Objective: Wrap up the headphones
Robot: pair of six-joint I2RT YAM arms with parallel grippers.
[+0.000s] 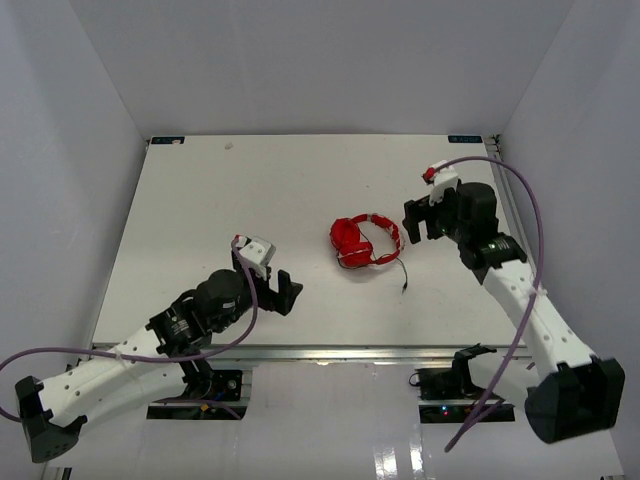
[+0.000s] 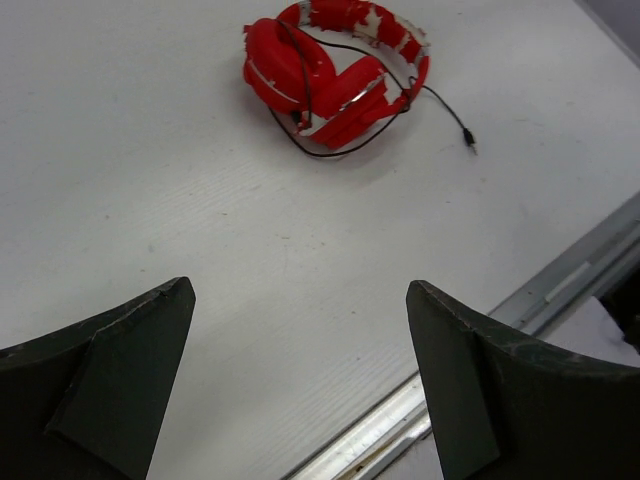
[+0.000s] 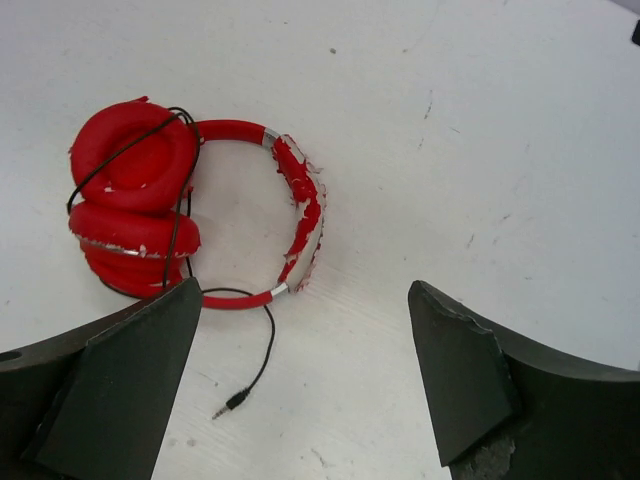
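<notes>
Table (image 1: 250, 190): white, taking up most of the floor of the walled bay, with a metal rail along the near edge.
Right arm (image 1: 530, 310): reaches up the right side of the table, a purple cable (image 1: 533, 205) looping over it.
Left arm (image 1: 120, 372): lies low along the near left corner, pointing toward the middle.
Right gripper (image 3: 305, 290): jaws wide apart and holding nothing; it hangs near the headband side of the headphones.
Left gripper (image 2: 300, 290): also spread wide and empty, well apart from the headphones, over bare table by the near edge.
Headphones (image 1: 362, 240): bright red, lying right of centre on the table, between the two grippers but much closer to the right one. The two cups are folded together at one end, and the red-and-white headband (image 3: 300, 205) curves out flat beside them.
Cable (image 3: 268, 345): thin and black, a few turns crossing the cups, the tail trailing loose on the table.
Plug (image 3: 230, 403): lies on the table just clear of the headband, on the near side.
</notes>
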